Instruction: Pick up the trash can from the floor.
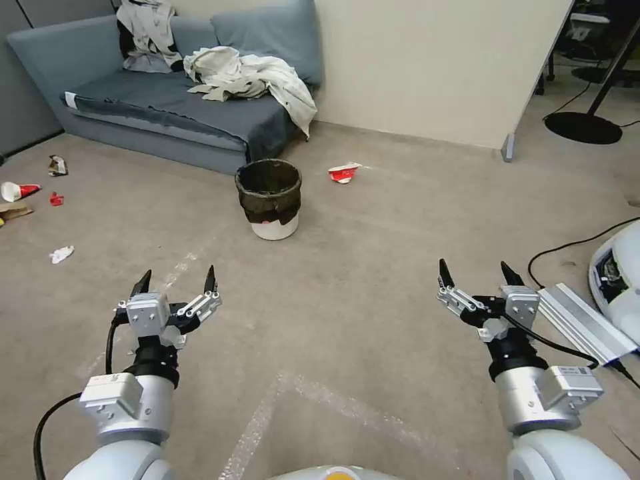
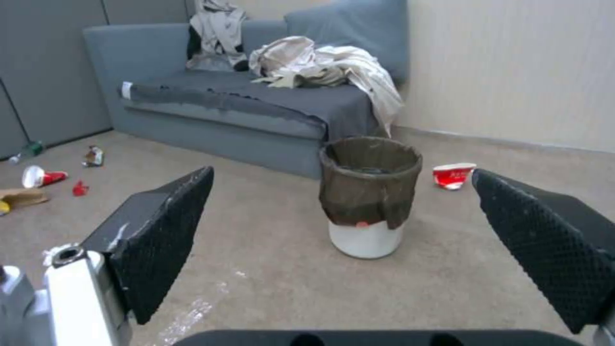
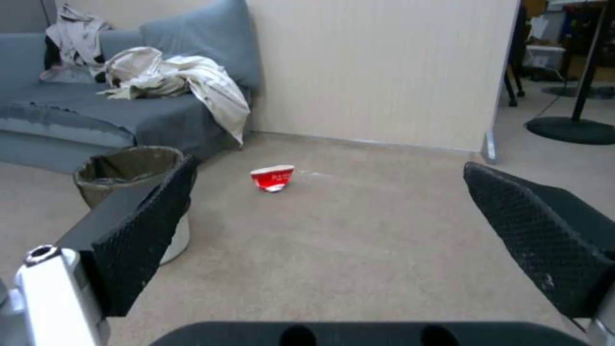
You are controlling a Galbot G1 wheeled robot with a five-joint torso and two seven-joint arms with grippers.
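Observation:
The trash can [image 1: 269, 199] stands upright on the floor [image 1: 373, 267] in front of the sofa, a small white bucket with a dark bag folded over its rim. The left wrist view has the trash can [image 2: 370, 194] ahead, framed between the fingers. My left gripper [image 1: 179, 281] hovers open above the floor, nearer to me than the can and to its left. My right gripper [image 1: 480, 273] is open too, well right of the can. In the right wrist view the trash can [image 3: 128, 178] is partly hidden behind one finger [image 3: 138, 230].
A grey sofa [image 1: 167, 107] with crumpled cloths stands behind the can. A crushed red-and-white cup [image 1: 344, 173] lies right of it. Scattered litter [image 1: 27, 193] lies at far left. A cable and metal bar [image 1: 580, 320] lie at right beside a white machine [image 1: 620, 280].

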